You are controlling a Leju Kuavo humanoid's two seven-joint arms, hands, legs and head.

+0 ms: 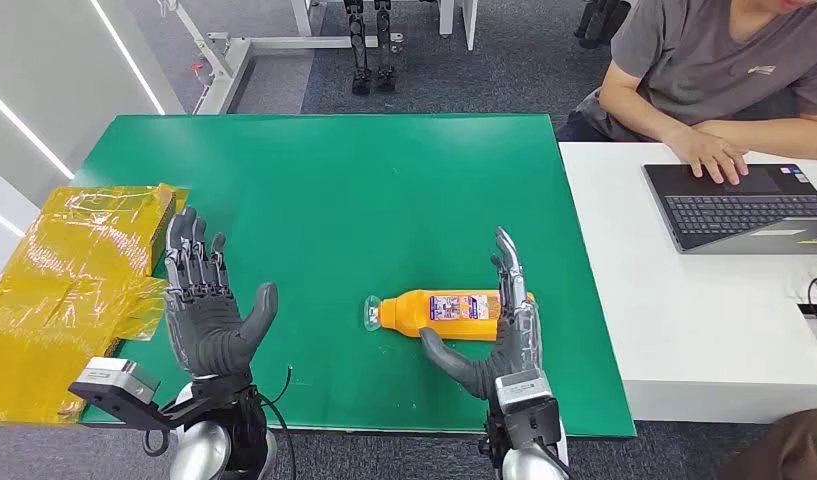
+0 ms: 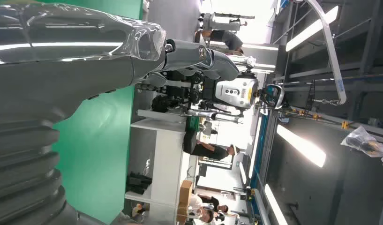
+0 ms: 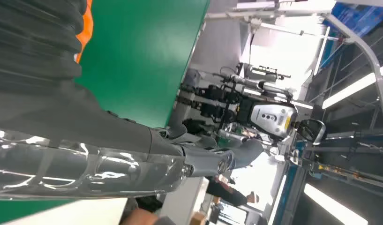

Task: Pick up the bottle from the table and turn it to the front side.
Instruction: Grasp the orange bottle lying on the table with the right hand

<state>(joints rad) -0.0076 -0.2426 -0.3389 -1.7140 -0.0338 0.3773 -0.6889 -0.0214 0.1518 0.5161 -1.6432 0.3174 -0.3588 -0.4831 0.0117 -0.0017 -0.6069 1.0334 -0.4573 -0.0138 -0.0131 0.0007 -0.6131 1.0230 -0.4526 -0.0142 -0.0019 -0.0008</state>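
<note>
Bottle (image 1: 446, 310) lying on green table (image 1: 334, 200), right hand (image 1: 499, 335) open well above the table

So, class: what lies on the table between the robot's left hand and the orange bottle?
Nothing: in the head view, only bare green table separates the left hand from the bottle, which lies on its side, cap toward that hand.

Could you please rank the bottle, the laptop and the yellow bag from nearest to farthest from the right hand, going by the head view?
Measured from the right hand:
1. Bottle: lying on the green table well below the hand's raised fingers.
2. Laptop: on the white table, out to the hand's right.
3. Yellow bag: at the green table's far left edge, beyond the left hand.
</note>
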